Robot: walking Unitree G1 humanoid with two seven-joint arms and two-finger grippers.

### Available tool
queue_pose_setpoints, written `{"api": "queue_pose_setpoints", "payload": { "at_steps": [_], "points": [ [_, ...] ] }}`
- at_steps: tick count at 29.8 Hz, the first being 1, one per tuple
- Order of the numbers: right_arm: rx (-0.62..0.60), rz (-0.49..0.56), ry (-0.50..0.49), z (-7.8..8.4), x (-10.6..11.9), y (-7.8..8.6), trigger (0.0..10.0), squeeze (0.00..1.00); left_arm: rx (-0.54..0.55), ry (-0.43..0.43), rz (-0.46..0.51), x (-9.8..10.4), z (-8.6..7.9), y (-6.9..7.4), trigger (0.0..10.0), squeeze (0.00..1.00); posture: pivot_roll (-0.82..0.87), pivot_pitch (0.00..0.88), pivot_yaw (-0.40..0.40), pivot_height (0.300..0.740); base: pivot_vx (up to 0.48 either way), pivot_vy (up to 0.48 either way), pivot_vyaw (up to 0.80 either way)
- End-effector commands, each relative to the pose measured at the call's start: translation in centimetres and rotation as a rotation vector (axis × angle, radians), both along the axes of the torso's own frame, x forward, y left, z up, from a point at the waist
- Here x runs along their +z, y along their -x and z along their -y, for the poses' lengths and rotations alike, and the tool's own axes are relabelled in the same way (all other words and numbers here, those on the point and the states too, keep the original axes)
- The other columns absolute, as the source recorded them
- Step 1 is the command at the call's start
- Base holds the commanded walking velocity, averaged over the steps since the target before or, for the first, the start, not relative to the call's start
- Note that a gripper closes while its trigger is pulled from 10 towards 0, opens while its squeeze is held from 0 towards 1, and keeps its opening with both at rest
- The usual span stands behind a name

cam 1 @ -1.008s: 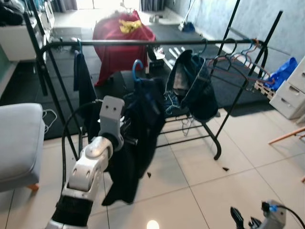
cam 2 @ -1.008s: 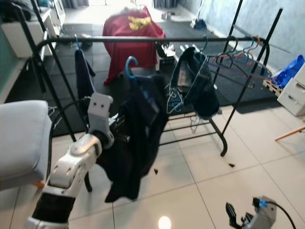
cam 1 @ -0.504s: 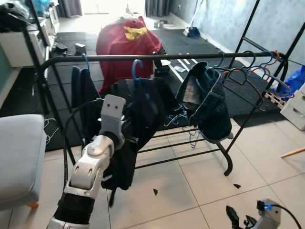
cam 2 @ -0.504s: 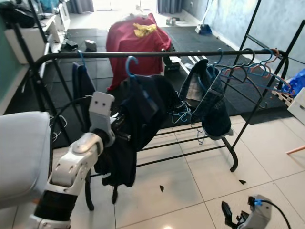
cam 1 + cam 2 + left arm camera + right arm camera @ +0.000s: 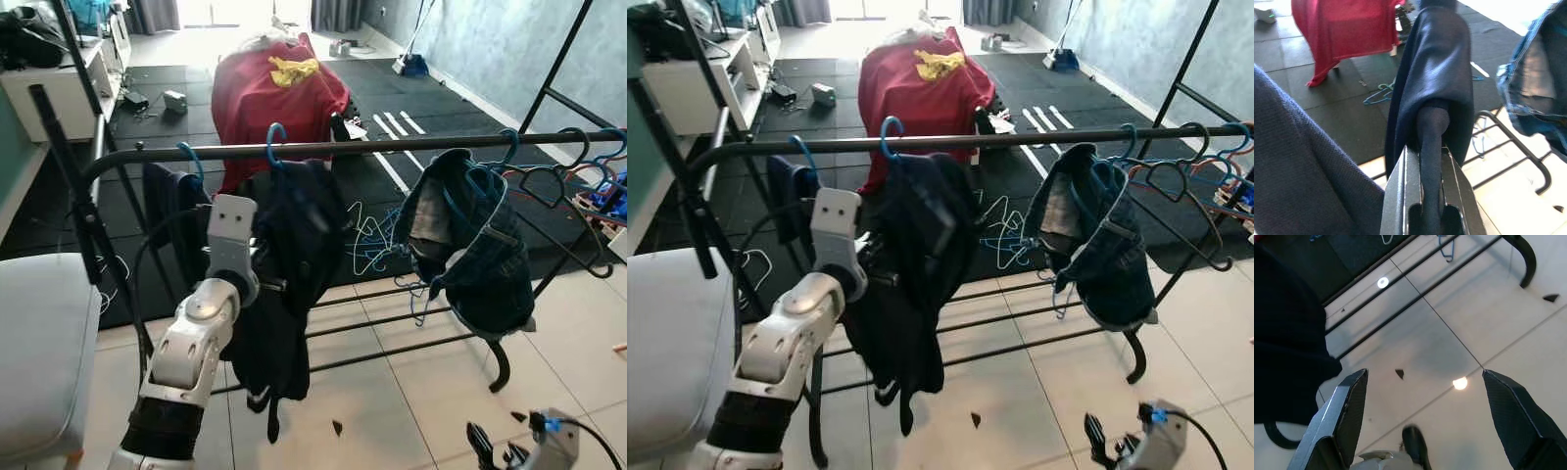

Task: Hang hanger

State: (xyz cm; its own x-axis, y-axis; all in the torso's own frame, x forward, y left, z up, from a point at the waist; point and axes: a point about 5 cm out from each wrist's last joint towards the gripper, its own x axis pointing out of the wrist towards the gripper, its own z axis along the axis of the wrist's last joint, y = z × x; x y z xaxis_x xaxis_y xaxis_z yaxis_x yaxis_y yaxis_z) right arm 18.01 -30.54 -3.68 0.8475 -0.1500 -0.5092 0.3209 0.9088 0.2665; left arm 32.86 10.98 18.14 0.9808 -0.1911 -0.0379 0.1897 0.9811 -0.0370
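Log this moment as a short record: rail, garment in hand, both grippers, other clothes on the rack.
rail: black clothes rack bar, horizontal
held item: dark navy garment on a blue hanger; hook at the bar, seating unclear
left gripper: shut on a fold of the dark navy garment, just below the bar
right gripper: open, low over the tiled floor, idle
other clothes: denim garment hanging to the right; another dark garment to the left
behind rack: red cloth draped over something
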Motion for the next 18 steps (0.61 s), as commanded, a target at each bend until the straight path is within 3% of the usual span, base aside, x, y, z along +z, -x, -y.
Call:
{"api": "queue_pose_setpoints", "payload": {
  "at_steps": [1,7,15,17,18],
  "points": [
    [-0.007,-0.018,-0.002,0.1,-0.2,0.4,10.0,0.00,0.024,0.031,-0.032,-0.1,-0.1,0.1,10.0,0.00,-0.06,0.080,-0.049,0.740,0.000,0.000,0.00],
    [-0.007,-0.019,-0.003,0.1,-0.2,0.4,10.0,0.00,0.003,0.042,-0.073,-0.5,0.3,0.5,10.0,0.00,-0.05,0.089,-0.051,0.740,0.000,0.000,0.00],
    [-0.009,-0.019,-0.005,0.1,-0.2,0.4,10.0,0.00,-0.137,0.066,-0.167,-1.6,2.7,2.2,10.0,0.00,-0.05,0.093,-0.052,0.740,0.000,0.000,0.00],
    [-0.010,-0.019,-0.006,0.1,-0.2,0.5,10.0,0.00,-0.161,0.082,-0.173,-1.6,3.1,2.6,10.0,1.00,-0.05,0.095,-0.053,0.740,0.000,0.000,0.00],
    [-0.010,-0.019,-0.006,0.1,-0.3,0.5,10.0,0.00,-0.165,0.083,-0.171,-1.5,3.1,2.7,10.0,1.00,-0.05,0.095,-0.053,0.740,0.000,0.000,0.00]
  ]
}}
